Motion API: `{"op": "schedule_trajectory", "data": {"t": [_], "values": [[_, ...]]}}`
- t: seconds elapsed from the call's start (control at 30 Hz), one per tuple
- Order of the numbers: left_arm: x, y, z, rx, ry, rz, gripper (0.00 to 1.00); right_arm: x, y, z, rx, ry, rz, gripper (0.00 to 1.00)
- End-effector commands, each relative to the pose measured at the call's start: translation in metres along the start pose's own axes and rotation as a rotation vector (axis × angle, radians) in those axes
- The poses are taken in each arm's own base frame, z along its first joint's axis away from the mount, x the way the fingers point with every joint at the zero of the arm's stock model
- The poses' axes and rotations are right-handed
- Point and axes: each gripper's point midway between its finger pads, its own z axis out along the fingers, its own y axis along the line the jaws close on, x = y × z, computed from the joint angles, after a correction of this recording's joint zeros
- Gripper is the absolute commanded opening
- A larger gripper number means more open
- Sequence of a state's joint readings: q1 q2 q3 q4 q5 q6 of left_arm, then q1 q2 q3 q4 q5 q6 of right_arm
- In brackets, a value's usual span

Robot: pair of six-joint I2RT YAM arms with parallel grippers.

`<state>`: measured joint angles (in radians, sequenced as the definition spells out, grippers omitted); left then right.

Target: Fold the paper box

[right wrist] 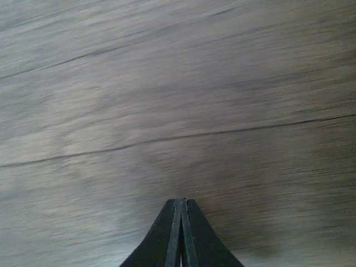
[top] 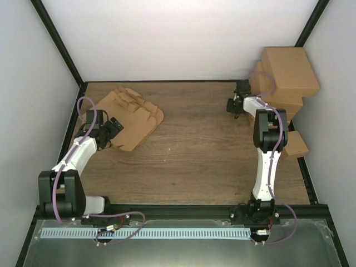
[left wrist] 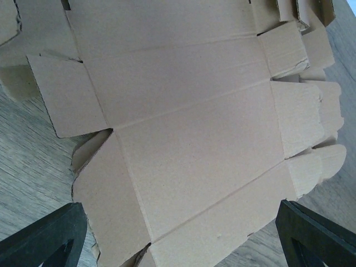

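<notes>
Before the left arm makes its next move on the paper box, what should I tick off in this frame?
1. Left jaws open: ok, the fingertips stand far apart.
2. Left jaws empty: ok, nothing between them.
3. Flat cardboard blank lies unfolded in front of the left jaws: ok.
4. Top blank free of the pile of blanks: cannot tell, several sheets overlap.
5. Right jaws shut and empty over the bare table: ok.
6. Right arm clear of the folded boxes: cannot tell, they overlap in the top view.
</notes>
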<state>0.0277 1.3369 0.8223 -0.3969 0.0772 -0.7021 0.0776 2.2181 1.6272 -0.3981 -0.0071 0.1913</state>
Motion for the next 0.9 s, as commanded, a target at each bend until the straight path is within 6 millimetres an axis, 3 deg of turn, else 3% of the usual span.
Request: {"op": "schedule_trajectory", "data": {"t": [0.0, 0.27, 0.53, 0.87], "values": [[-0.01, -0.012, -0.011, 0.046, -0.039, 0.003, 0.96, -0.01, -0.038, -0.002, 0.095, 0.02, 0.01, 0.01], [-0.019, -0.015, -0.02, 0.034, -0.064, 0.03, 0.96, -0.006, -0.081, 0.004, 0.221, 0.034, 0.048, 0.01], [-0.018, -0.016, -0.024, 0.044, -0.067, 0.033, 0.96, -0.006, -0.141, -0.012, 0.599, -0.014, 0.103, 0.01], [-0.018, -0.017, -0.027, 0.05, -0.066, 0.045, 0.96, -0.013, -0.143, -0.012, 0.614, -0.032, 0.072, 0.01]]}}
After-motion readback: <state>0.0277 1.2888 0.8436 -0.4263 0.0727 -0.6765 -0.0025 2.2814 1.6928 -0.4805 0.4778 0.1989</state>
